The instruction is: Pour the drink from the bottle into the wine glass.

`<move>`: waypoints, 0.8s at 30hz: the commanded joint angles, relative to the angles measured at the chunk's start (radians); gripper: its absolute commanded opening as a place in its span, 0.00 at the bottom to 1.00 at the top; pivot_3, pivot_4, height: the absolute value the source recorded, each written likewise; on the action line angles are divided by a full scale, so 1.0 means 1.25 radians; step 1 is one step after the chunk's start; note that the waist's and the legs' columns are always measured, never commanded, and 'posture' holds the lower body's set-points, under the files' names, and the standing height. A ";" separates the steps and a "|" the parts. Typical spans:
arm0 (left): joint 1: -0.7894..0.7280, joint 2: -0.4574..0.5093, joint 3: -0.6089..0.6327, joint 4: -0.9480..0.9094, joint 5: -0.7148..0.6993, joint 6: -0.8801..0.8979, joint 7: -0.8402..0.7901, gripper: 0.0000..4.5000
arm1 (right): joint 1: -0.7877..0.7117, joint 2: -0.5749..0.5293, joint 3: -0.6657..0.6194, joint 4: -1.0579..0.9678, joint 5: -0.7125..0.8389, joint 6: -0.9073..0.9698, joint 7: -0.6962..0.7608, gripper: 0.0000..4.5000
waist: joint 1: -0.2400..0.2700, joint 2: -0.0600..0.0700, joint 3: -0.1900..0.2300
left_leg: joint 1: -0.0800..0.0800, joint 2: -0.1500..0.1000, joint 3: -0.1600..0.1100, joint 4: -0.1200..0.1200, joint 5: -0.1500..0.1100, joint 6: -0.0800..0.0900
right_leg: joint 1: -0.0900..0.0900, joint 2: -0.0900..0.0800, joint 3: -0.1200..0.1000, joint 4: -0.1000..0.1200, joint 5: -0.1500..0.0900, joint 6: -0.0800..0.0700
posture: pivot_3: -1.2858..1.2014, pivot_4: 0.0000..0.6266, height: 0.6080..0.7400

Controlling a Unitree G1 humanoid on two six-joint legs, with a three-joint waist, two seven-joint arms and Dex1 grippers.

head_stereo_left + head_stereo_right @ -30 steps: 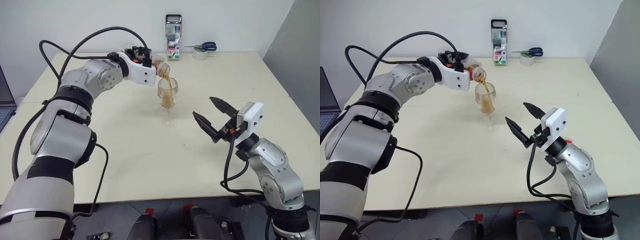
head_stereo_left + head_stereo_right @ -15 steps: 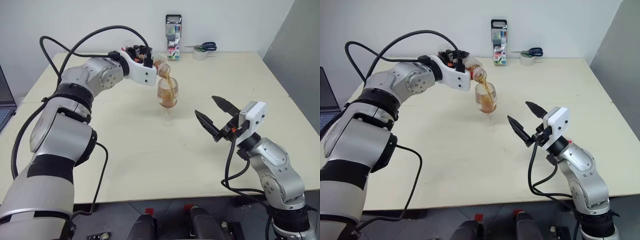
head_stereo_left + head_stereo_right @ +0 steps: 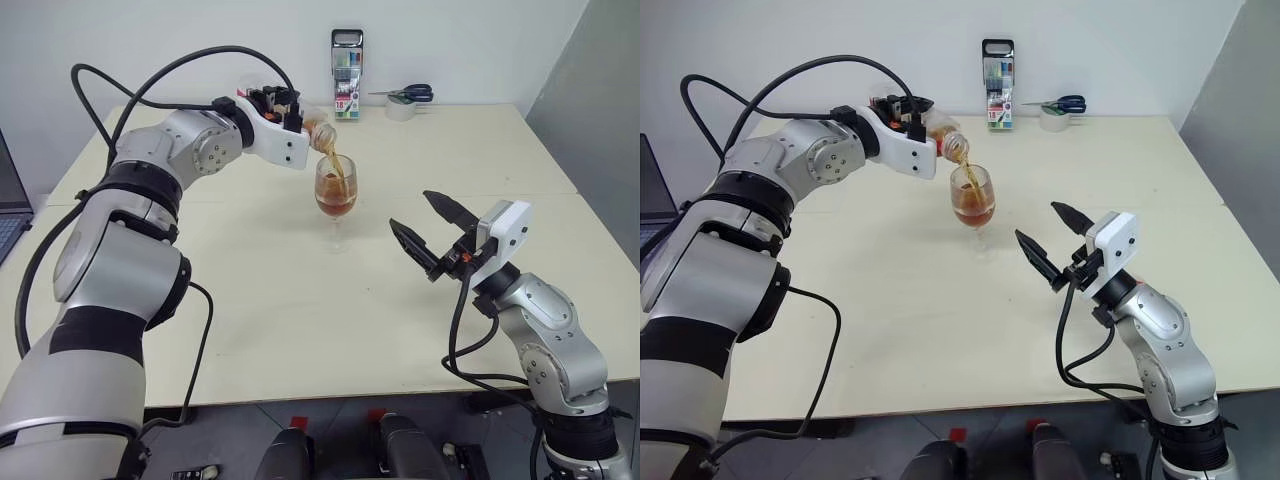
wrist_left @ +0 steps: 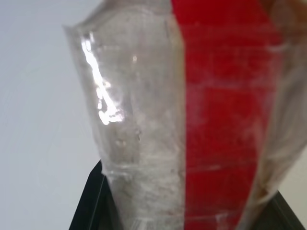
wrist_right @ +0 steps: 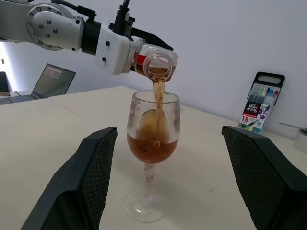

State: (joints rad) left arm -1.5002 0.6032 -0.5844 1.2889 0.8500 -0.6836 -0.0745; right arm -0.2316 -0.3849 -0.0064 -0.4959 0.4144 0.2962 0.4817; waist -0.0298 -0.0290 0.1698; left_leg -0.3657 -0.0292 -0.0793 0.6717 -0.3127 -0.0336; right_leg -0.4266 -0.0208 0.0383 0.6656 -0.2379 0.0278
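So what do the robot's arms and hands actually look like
Both arms are silver-grey metal segments joined by black bands, with loose black cables looping alongside. Each wrist carries a white boxy housing. The left hand and right hand each have two black pointed fingers, textured on the inner faces.

My work surface is a broad cream table (image 3: 300, 300), made of two tops pushed together with a seam (image 3: 560, 194) running across toward three o'clock. Beyond its far edge at twelve o'clock stands a plain white wall (image 3: 150, 40), evenly lit, without any window I can see. At three o'clock a grey panel (image 3: 600, 100) rises beside the table. Against the wall rest a marker-pen case (image 3: 346, 61) standing upright and, toward one o'clock, a tape roll (image 3: 401, 108) with scissors (image 3: 412, 93) on top. A laptop (image 3: 8, 200) sits at nine o'clock. Grey floor (image 3: 330, 420) shows at six o'clock.
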 commanded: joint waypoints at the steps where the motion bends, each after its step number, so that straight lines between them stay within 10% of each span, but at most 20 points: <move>1: -0.037 0.011 0.004 -0.008 -0.004 0.003 0.013 0.37 | -0.014 -0.003 -0.014 -0.018 0.002 -0.012 0.004 0.83 | 0.000 0.000 0.000 | 0.000 0.000 0.000 0.000 0.000 0.000 | 0.000 0.000 0.000 0.000 0.000 0.000 | 0.52 0.24 1.00; 24: 0.057 -0.068 0.342 -0.092 -0.441 0.147 -0.302 0.37 | -0.046 -0.011 -0.015 0.009 0.015 0.004 0.029 0.83 | -0.002 0.000 0.000 | 0.000 0.001 0.000 0.006 -0.001 0.002 | 0.000 0.000 0.000 0.006 0.000 0.000 | 0.52 0.24 1.00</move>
State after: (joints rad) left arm -1.4187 0.5213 -0.2221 1.2397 0.3819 -0.5450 -0.4446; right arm -0.2653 -0.3919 -0.0158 -0.4628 0.4163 0.3000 0.5074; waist -0.0318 -0.0291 0.1698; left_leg -0.3657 -0.0275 -0.0802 0.6796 -0.3141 -0.0310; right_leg -0.4264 -0.0211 0.0386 0.6739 -0.2381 0.0281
